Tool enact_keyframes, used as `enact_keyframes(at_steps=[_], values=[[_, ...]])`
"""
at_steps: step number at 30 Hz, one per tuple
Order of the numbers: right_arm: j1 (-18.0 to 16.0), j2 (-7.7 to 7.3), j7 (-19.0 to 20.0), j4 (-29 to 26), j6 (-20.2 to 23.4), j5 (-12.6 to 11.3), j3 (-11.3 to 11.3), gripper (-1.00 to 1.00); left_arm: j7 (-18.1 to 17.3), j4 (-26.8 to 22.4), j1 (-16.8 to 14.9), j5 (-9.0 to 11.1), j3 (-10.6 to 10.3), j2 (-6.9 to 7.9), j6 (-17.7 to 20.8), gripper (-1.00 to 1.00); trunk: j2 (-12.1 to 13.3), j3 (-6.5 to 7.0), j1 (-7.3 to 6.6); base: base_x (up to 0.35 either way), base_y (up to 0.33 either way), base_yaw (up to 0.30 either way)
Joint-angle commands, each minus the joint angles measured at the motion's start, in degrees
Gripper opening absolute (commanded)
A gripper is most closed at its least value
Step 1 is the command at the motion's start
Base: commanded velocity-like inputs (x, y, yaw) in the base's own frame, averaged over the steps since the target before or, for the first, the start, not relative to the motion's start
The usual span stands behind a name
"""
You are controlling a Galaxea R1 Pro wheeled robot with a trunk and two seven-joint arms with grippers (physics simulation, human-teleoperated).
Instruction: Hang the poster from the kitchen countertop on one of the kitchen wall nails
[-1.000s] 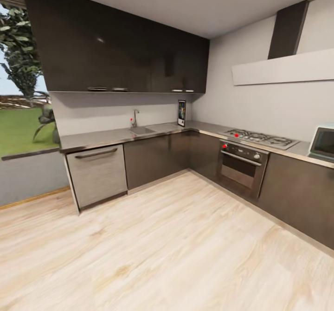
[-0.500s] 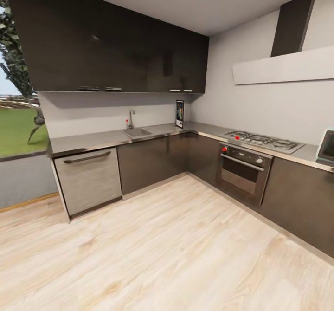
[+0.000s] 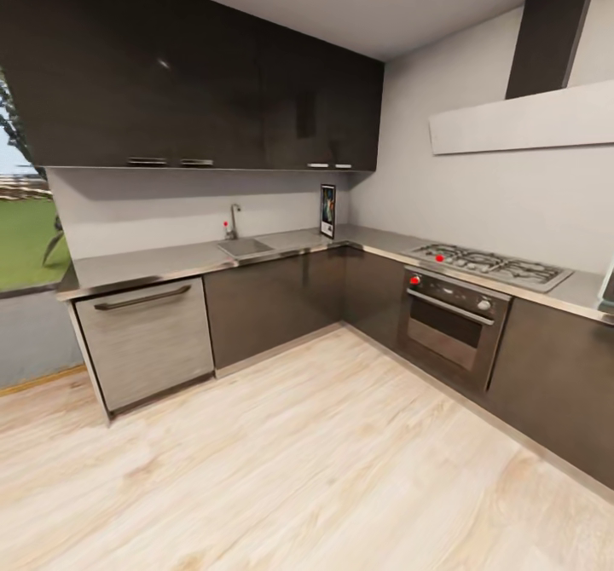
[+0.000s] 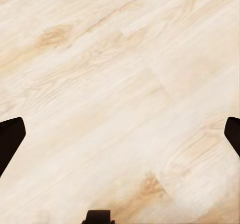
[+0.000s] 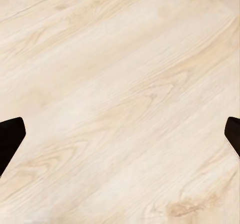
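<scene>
- You're on the approach step: wooden floor [image 3: 324,460] lies between you and the kitchen countertop [image 3: 170,257].
- The poster [image 3: 327,210] stands upright in the countertop's corner, against the wall, well beyond the sink [image 3: 245,247].
- Left gripper [image 4: 120,134] and right gripper [image 5: 120,134] hang over floor, fingers spread wide, empty.
- Next, judge a drive toward that corner.
</scene>
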Motion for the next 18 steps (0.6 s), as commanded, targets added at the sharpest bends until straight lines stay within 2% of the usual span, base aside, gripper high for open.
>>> enact_keyframes(at_steps=[1, 18], values=[[-0.03, 0.0, -0.05, 0.04, -0.17, -0.04, -0.01, 1.0, -0.01, -0.07, 0.01, -0.02, 0.07, -0.02, -0.08, 1.0, -0.02, -0.05, 0.03, 0.314, -0.09, 0.0], [-0.03, 0.0, -0.08, 0.05, -0.29, -0.04, -0.02, 1.0, -0.01, -0.07, 0.03, -0.02, 0.07, -0.02, -0.08, 1.0, -0.02, -0.05, 0.03, 0.314, -0.093, 0.0]])
